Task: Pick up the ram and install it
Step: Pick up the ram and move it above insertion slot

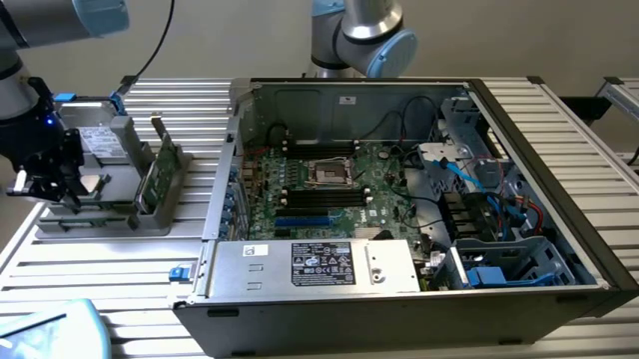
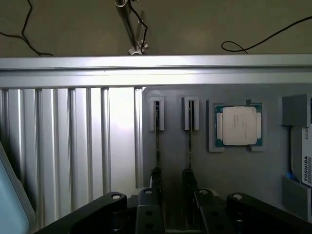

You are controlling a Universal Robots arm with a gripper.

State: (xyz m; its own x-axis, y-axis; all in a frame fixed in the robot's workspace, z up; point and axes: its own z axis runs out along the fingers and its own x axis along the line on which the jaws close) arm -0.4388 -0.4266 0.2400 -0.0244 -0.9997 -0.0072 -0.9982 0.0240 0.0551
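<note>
Ram (image 2: 157, 139) stands on its long edge in a narrow holder on the grey tray (image 2: 175, 109), seen edge-on as a thin dark line. A second stick (image 2: 189, 139) sits just beside it in the twin holder. The long axis runs along the ribs of the table (image 2: 58, 146), from the gripper's side toward the tray's far edge. The flat faces look sideways, one toward the processor chip (image 2: 239, 126). Beyond the chip lies the hard drive (image 2: 303, 163). In the exterior view a taller green card (image 1: 152, 176) stands on the same tray. Gripper (image 2: 173, 200) hovers low over the middle of the two sticks, jaws part-way apart, nothing clamped between them as far as I can see. Risks, as judged: the sticks stand so close that the jaws could straddle both or catch the wrong one, and a finger could land on a holder post instead of a face. A grip far off the stick's middle would likely let it tilt and bind in the holder on lifting. The memory slots (image 1: 322, 199) on the motherboard (image 1: 384, 187) look roughly parallel to the table ribs, so little turning seems needed. Loose cables inside the computer case (image 1: 559, 247) and a reversed notch could block seating.
</note>
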